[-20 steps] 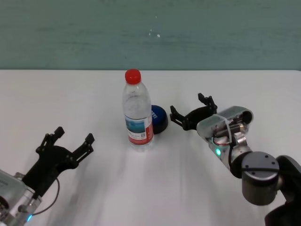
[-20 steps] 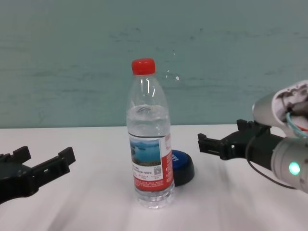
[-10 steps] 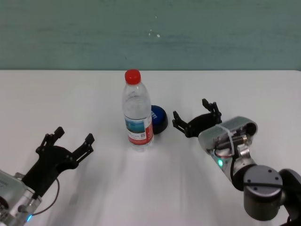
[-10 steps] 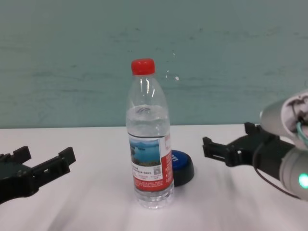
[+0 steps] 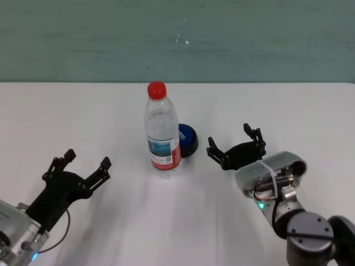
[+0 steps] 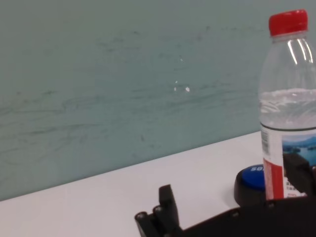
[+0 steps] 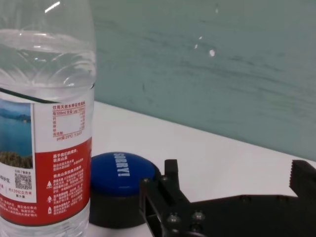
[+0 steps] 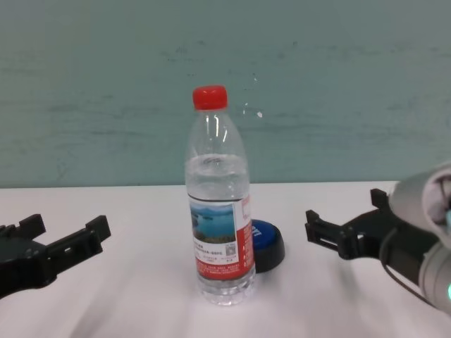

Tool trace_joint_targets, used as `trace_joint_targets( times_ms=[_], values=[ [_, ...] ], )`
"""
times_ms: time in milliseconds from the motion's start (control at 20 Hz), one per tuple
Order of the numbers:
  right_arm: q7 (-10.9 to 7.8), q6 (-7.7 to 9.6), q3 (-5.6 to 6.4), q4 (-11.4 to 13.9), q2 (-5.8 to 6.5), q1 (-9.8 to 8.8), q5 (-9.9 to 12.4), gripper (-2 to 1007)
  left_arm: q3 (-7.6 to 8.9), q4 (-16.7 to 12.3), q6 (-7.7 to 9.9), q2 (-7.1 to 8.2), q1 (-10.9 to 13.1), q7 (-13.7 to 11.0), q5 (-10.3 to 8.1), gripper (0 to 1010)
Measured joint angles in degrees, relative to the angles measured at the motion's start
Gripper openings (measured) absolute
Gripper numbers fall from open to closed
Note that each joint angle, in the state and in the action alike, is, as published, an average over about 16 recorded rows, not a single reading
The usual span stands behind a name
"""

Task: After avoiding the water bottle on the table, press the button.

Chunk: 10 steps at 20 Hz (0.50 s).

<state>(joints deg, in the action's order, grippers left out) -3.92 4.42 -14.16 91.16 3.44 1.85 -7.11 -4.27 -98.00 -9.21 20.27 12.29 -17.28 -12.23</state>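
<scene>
The water bottle point(image 5: 162, 133) stands upright near the middle of the white surface point(image 5: 83, 111). It is clear plastic with a red screw cap, closed, and a label showing a lake picture above a red band. It holds water almost up to its shoulder. The button point(image 5: 187, 139) lies just behind the bottle, toward the robot's right, partly hidden by it. It has a blue dome top with white letters and a black base.
</scene>
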Motion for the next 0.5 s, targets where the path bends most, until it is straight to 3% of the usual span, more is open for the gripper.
trace_joint_targets(
  times_ms=[500],
  values=[
    [1.68,-3.78,1.03,0.6,-1.51,-3.02,-1.2,1004,0.0,0.0,0.0,0.0,0.0,0.0,0.0,1010]
  ],
)
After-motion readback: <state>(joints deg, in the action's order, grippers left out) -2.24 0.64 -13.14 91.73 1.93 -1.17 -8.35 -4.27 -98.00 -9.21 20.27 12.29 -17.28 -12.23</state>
